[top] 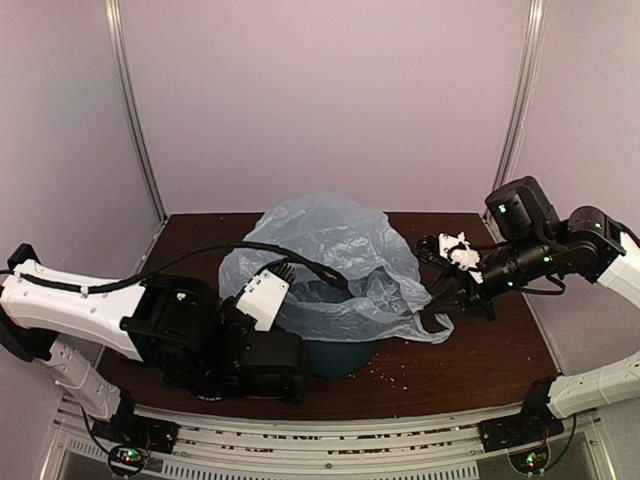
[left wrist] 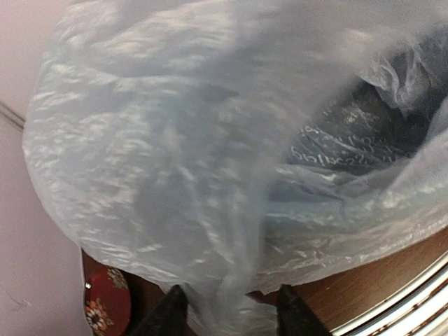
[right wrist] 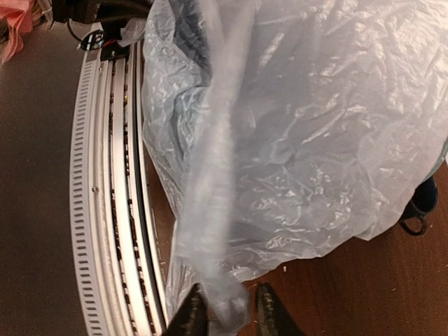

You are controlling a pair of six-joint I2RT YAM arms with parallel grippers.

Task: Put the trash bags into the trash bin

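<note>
We see a robot test cell in a lab. Plain pale walls (top: 330,100) are framed by metal poles (top: 135,110). A left arm (top: 70,300) and a right arm (top: 560,250), white and black, are bolted to a slotted aluminium rail (top: 330,440) at the near edge of a dark wooden counter (top: 470,370).

Pale crinkly bag (top: 330,250) drapes over teal bin (top: 341,356) — billowed.

Left end effector (left wrist: 231,292) and right end effector (right wrist: 228,288) stand partly closed.
</note>
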